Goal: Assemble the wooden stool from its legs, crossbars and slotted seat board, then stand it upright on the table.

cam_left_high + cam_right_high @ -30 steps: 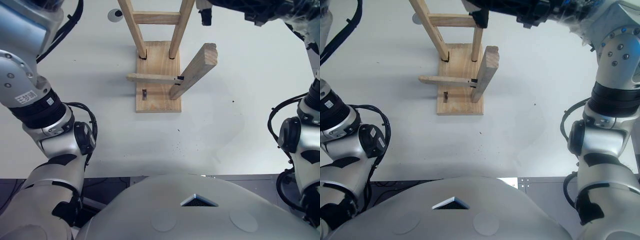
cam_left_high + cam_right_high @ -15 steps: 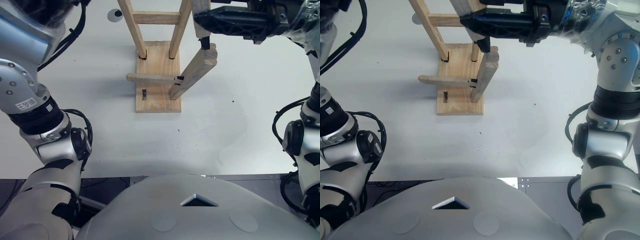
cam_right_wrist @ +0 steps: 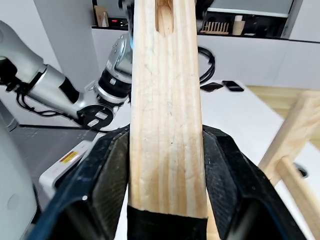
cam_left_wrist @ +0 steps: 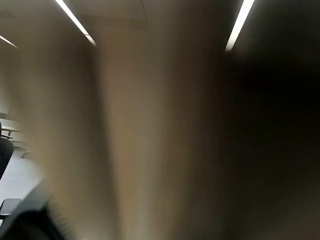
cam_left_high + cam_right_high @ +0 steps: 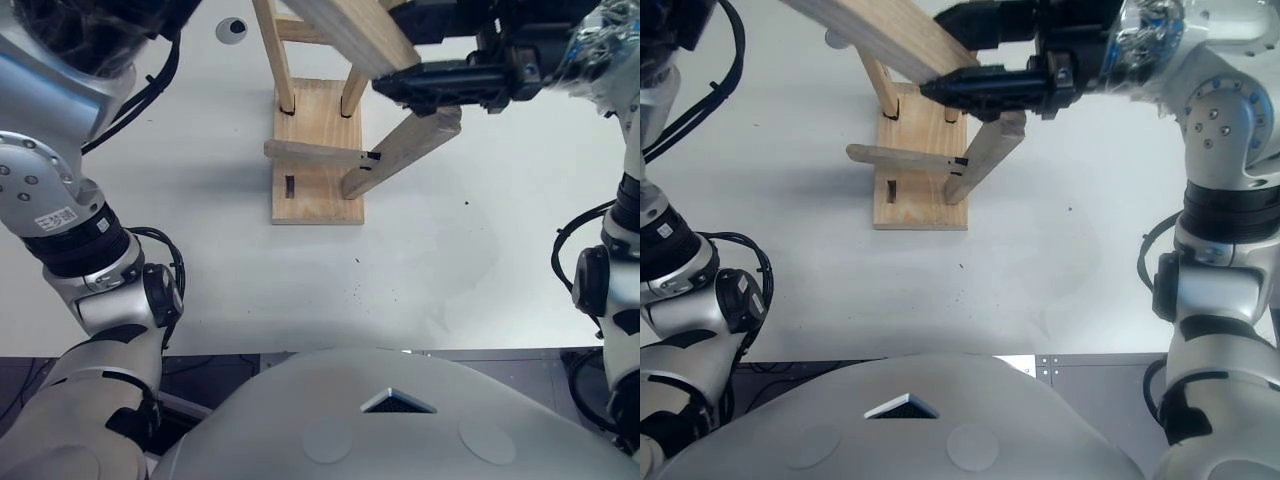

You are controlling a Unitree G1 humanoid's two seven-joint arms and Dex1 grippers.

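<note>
Head view: the loose leg [image 5: 350,30] slants from far left down to the right gripper [image 5: 388,50], above the seat board [image 5: 318,205] flat on the table [image 5: 150,200]. Left wrist view: blurred wood. Right wrist view: both fingers [image 3: 107,175] pinch the leg, long axis toward the left gripper [image 3: 129,7] (its state cannot be told).

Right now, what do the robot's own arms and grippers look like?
Left arm and right arm are rounded silver-grey shells with black ribbed bands at the joints and black cables looping outside the elbows. The left arm bears a small white printed label. The right gripper has two long black fingers, behind them a wrist in shiny translucent wrap.
</note>
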